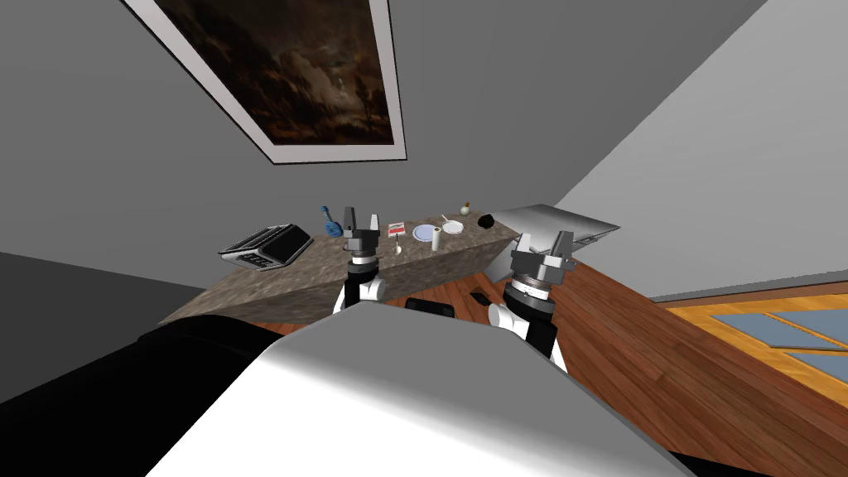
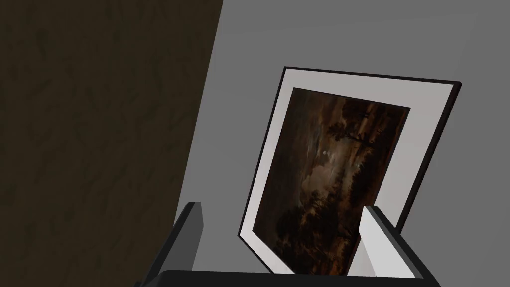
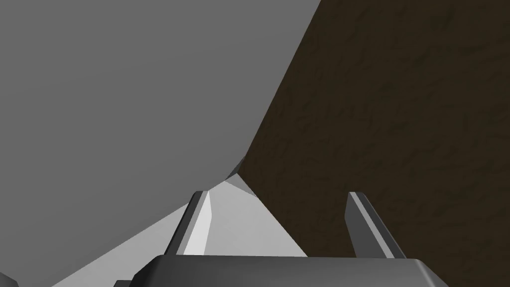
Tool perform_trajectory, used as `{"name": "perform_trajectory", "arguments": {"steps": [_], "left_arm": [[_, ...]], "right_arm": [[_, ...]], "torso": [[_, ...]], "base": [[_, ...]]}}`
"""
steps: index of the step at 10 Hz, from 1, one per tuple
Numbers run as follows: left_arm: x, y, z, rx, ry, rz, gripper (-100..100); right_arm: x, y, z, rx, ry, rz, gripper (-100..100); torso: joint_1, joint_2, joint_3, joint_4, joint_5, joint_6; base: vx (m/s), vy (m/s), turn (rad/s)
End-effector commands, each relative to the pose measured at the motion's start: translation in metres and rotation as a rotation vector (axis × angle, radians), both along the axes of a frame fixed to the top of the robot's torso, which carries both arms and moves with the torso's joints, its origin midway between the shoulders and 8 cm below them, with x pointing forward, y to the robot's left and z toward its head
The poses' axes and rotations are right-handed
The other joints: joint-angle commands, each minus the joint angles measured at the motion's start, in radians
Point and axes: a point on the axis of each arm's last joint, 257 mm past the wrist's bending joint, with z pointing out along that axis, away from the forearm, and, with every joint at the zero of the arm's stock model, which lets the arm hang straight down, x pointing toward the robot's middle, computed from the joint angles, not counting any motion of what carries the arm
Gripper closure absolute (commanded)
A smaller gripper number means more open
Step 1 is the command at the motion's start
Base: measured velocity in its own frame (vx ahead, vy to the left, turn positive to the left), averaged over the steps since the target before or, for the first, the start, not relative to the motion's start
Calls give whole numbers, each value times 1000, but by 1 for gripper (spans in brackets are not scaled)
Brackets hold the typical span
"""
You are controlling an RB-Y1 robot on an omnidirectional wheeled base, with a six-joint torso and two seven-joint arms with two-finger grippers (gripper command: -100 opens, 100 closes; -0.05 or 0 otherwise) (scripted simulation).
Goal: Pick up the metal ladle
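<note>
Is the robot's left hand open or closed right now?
Open. The left gripper has its two fingers standing wide apart, with nothing held between them.

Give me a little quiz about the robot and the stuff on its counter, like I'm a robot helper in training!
1. True or false: the left gripper and the right gripper are both open and hold nothing.
2. What colour is the plate on the counter? A red, B pale blue, C black.
3. Fill in: the small black thing lies at the counter's end nearer the ____ gripper.
Key: 1 true; 2 B; 3 right.
</note>
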Motion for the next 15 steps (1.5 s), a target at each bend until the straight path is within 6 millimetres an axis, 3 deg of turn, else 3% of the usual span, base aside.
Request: {"name": "perform_trajectory", "arguments": {"steps": [1,6,7,9,10,12,13,14,15], "left_arm": [[3,-1,-8,27,26,-9,-100],[21,16,-66,126,206,-9,-100],[21,15,-66,136,208,-14,-100],[27,32,-99,172,311,1,-100],[27,30,-99,184,313,-4,-100],[29,52,-135,221,426,16,-100],[29,52,-136,232,427,12,-100],[29,64,-154,251,487,23,-100],[29,64,-154,256,487,21,-100]], "right_arm": [[0,0,0,0,0,0,0],[0,0,0,0,0,0,0],[0,0,0,0,0,0,0],[0,0,0,0,0,0,0],[0,0,0,0,0,0,0],[0,0,0,0,0,0,0],[0,0,0,0,0,0,0],[0,0,0,0,0,0,0],[0,0,0,0,0,0,0]], "torso": [[0,0,0,0,0,0],[-4,4,2,1,-1,0],[-6,5,3,1,-1,0],[-5,4,2,1,-1,0],[-6,4,2,1,-1,0],[-4,4,2,1,-1,0],[-6,5,3,1,-1,0],[-5,5,3,1,-1,0],[-4,5,3,1,-1,0]], "base": [[-10,-23,-20],[-52,-69,-29],[-51,-86,-6],[-48,-86,-39],[-52,-68,-16],[-71,-83,-61],[-66,-78,-8],[-64,-58,-47],[-44,-54,-24]]}}
